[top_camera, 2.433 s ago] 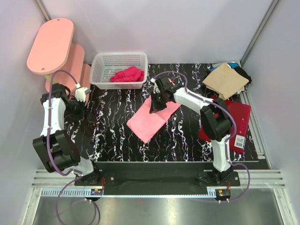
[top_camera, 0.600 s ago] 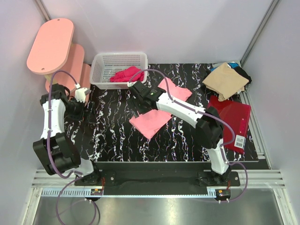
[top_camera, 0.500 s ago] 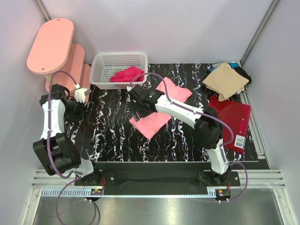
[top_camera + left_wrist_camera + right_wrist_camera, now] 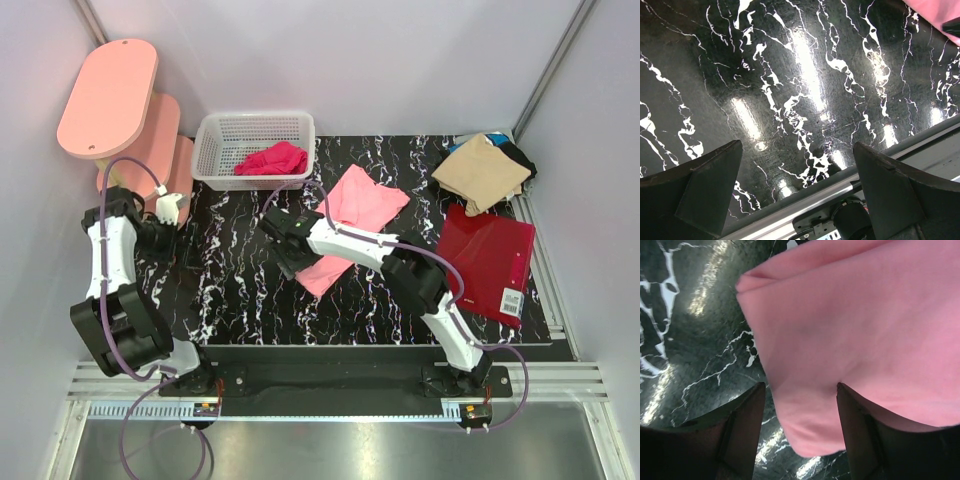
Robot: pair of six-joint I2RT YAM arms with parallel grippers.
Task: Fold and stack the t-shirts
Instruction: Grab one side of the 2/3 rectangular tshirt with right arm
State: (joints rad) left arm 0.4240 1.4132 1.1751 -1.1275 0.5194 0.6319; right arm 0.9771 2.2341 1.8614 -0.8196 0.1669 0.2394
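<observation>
Right gripper [image 4: 288, 250] has slid further out toward 8 o'clock compared to half a second back. The soft salmon-pink cloth t-shirt [image 4: 362, 200] is way more opened out now, stretched from 1 to 7 o'clock across the middle of the black white-veined marble table [image 4: 240, 275]. The pincer is released, with its fingers apart and straddling the shirt's lower corner. Left gripper [image 4: 796, 150] hasn't budged, sitting over the marble at 9 o'clock with its jaws spread wide.

A robot test lab: plain pale partition walls [image 4: 400, 60] close around a black white-veined table [image 4: 240, 290] with grey aluminium mounting rails [image 4: 560, 380].
</observation>
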